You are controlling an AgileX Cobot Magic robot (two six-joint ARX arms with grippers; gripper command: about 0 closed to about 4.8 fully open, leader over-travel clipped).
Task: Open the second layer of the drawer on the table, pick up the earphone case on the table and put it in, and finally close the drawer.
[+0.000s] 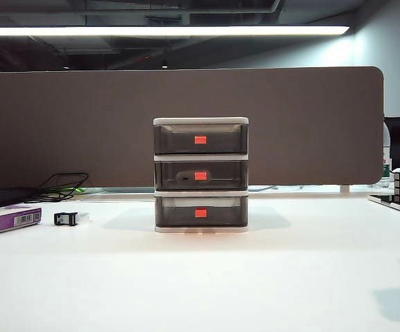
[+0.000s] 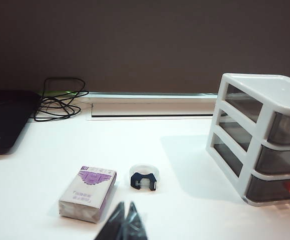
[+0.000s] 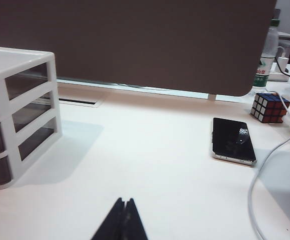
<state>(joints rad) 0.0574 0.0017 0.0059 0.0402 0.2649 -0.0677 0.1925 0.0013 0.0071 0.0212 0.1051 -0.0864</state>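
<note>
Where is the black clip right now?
The black clip lies on the table at the left of the exterior view, between the purple-and-white box and the drawer, nearer the box; the left wrist view shows it too.

Exterior cam: low, head-on, near drawer [image 1: 200, 174]; wrist cams: low over table [image 2: 185, 210], flanking left/right, angled inward, sharing drawer w/ exterior.

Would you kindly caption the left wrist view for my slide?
Shut left pincer above table, facing purple box, black clip and closed drawer.
</note>
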